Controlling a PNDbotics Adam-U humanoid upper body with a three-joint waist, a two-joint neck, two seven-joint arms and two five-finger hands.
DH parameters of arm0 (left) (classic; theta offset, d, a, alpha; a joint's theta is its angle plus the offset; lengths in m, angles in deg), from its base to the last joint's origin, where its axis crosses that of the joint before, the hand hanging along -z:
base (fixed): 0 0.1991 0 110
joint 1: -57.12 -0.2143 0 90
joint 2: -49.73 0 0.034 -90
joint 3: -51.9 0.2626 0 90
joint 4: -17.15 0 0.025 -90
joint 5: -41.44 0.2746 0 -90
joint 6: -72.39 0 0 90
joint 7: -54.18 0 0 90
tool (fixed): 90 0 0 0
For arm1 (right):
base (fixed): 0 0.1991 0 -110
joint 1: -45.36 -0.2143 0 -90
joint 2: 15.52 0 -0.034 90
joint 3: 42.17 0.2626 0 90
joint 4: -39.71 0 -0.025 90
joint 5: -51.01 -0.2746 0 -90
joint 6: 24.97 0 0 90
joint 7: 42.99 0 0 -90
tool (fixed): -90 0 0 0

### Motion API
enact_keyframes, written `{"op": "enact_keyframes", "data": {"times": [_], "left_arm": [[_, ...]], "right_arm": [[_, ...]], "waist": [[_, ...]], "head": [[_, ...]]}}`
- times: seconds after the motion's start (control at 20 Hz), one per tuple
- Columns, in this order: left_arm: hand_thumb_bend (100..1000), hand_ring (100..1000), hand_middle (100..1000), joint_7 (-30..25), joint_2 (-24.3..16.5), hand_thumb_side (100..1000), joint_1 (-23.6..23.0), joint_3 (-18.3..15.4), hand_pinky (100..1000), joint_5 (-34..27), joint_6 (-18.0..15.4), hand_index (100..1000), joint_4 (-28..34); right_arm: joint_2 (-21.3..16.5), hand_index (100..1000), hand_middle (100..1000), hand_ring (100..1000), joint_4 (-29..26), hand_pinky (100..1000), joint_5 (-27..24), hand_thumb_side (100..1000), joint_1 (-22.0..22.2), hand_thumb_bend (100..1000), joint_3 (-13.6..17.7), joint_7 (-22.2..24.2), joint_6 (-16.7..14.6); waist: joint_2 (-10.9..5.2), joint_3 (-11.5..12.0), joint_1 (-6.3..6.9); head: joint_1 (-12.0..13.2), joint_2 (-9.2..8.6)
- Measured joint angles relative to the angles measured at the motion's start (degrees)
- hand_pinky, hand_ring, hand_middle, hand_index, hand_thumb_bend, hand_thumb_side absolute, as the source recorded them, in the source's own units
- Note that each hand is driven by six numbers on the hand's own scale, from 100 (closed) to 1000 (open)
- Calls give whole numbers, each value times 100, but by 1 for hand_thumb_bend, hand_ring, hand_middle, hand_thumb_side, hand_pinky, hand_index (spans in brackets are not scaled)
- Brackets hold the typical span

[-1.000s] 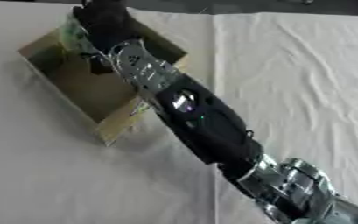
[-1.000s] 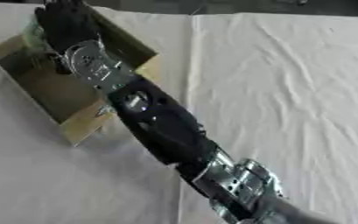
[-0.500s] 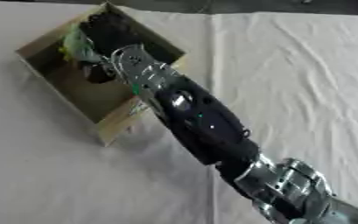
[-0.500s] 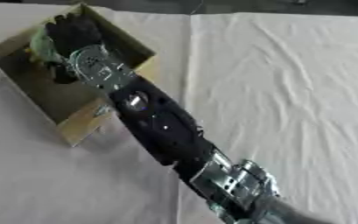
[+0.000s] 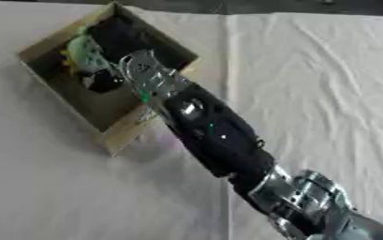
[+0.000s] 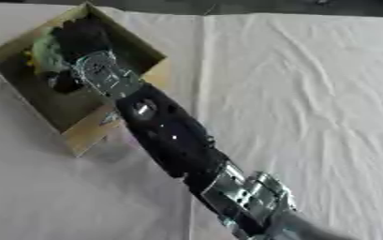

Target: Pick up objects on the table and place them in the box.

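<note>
Cardboard box (image 5: pixel 125 132) under right hand (image 5: pixel 122 38); pale green obj (image 5: pixel 83 52) just left of palm, finger state unclear — can't tell.

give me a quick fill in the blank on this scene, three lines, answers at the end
1. The right hand reaches into the cardboard ____.
2. Beside the hand, inside the box, lies a pale ____ object.
3. The table is covered by a ____ cloth.

Missing words: box; green; white
</note>
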Motion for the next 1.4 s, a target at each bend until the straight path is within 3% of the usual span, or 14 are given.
{"op": "enact_keyframes", "data": {"times": [0.1, 0.15, 0.5, 0.7, 0.75, 0.9, 0.95, 1.05, 1.4], "left_arm": [[100, 549, 709, 4, 2, 721, 0, 0, 345, -1, 4, 835, 0], [100, 549, 708, 5, 3, 720, 0, 0, 345, -1, 5, 835, 0], [100, 548, 707, 14, 45, 720, 0, 2, 344, -2, 15, 835, 0], [100, 548, 705, 13, 46, 720, 0, 9, 344, -2, 20, 834, 0], [100, 548, 705, 13, 46, 720, 0, 9, 343, -2, 22, 833, 0], [100, 548, 704, 5, 46, 720, -1, 10, 343, 0, 34, 833, 0], [100, 548, 703, 4, 46, 720, -2, 10, 343, 1, 38, 832, 0], [100, 547, 701, 5, 46, 720, -4, 10, 342, 6, 49, 831, 0], [100, 546, 697, 15, 46, 719, -26, 7, 341, 22, 71, 827, 0]], "right_arm": [[0, 990, 841, 957, 23, 939, 0, 797, -1, 731, 21, 49, -33], [1, 1000, 869, 966, 38, 952, 0, 861, -1, 813, 36, 64, -39], [0, 1000, 866, 956, 34, 951, 53, 867, -5, 798, 72, -35, 59], [-29, 987, 849, 945, -164, 949, 35, 863, -9, 719, 101, -158, 153], [-67, 968, 835, 939, -261, 947, -3, 903, -9, 631, 104, -177, 176], [-222, 950, 816, 928, -677, 945, -210, 946, -9, 559, 134, -219, 284], [-286, 931, 796, 918, -849, 943, -321, 989, -9, 454, 144, -232, 331], [-437, 910, 757, 899, -1233, 935, -600, 992, -7, 369, 180, -258, 439], [-1070, 881, 721, 871, -2723, 916, -1839, 974, 97, 247, 386, -363, 918]], "waist": [[9, 5, 1], [11, 10, 1], [11, 25, 13], [11, 3, 14], [11, -2, 14], [11, -15, 14], [11, -24, 14], [11, -46, 14], [9, -144, 40]], "head": [[-5, -6], [-10, -14], [-40, -47], [-38, -48], [-32, -48], [11, -48], [30, -48], [81, -48], [268, -47]]}}
